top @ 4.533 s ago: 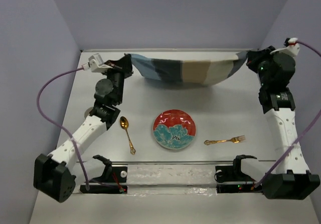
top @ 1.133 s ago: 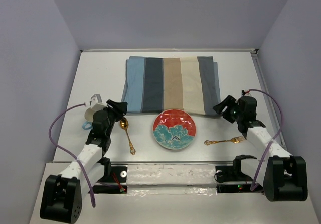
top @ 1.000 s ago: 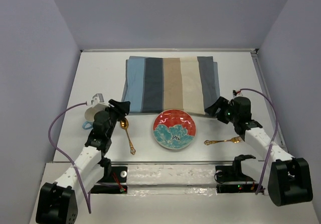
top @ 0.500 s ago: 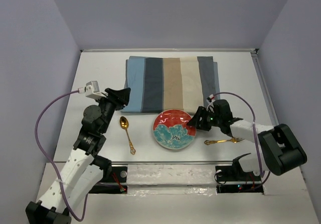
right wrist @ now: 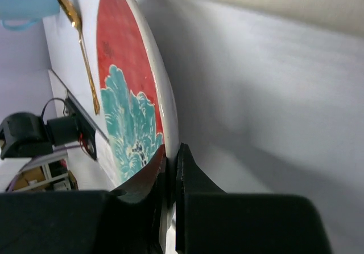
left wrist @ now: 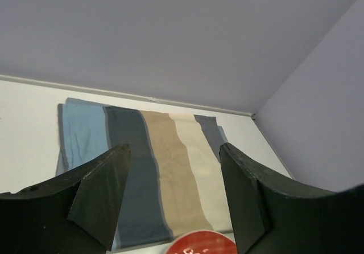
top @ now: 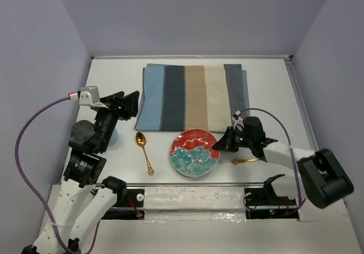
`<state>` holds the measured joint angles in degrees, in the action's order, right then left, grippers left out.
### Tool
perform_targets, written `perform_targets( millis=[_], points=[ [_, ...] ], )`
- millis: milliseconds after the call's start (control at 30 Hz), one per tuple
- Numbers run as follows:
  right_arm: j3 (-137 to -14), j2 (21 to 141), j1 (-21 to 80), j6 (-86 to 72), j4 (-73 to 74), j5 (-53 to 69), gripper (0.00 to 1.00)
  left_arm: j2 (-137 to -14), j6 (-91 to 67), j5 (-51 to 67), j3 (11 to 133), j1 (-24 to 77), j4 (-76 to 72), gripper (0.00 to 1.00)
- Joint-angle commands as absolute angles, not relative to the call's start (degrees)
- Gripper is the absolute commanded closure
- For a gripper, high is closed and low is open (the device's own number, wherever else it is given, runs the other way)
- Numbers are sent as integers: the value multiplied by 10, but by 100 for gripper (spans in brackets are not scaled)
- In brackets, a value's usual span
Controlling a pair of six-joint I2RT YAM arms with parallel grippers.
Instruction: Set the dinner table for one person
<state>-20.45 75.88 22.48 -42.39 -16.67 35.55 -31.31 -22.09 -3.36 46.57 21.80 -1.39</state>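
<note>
On the white dinner table point(top: 273, 89) lies a striped cloth mat point(top: 193, 97), spread flat at the back. Just in front of it is a red and teal plate point(top: 194, 152). My right gripper point(top: 220, 144) is low at the plate's right rim and shut on it. The right wrist view shows the plate point(right wrist: 133, 111) with its edge pinched in my right gripper point(right wrist: 170, 157). My left gripper point(top: 128, 103) hangs raised over the mat's left edge. In its own view the left gripper point(left wrist: 173, 200) is open and holds nothing, with the mat point(left wrist: 165, 168) below.
A gold spoon point(top: 144, 151) lies left of the plate. A gold fork point(top: 245, 161) lies to its right, partly under my right arm. A light blue cup point(top: 112, 136) stands behind my left arm. A rail point(top: 193, 194) runs along the near edge.
My right gripper reached left to the plate and shut on its rim; the plate shifted slightly toward the near edge. My left arm rose and its jaws widened.
</note>
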Motion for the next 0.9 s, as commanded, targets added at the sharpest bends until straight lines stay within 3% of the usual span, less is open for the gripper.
perform_targets(
  millis=[0,167,400,533,867],
  points=[
    [-222,596,240,-436,-99,422,100,-309,-147,-55,477,221,-1,25],
    [-336,582,240,-464,-80,403,100,-287,-150,-74,434,221,-31,23],
    [-572,788,192,-465,-149,358,100,-271,-143,-74,401,221,-29,22],
    [-619,880,165,-509,-223,353,100,-265,-143,-75,401,221,-29,21],
    [-708,1006,133,-527,-229,309,100,-265,-141,-75,401,235,-29,20]
  ],
)
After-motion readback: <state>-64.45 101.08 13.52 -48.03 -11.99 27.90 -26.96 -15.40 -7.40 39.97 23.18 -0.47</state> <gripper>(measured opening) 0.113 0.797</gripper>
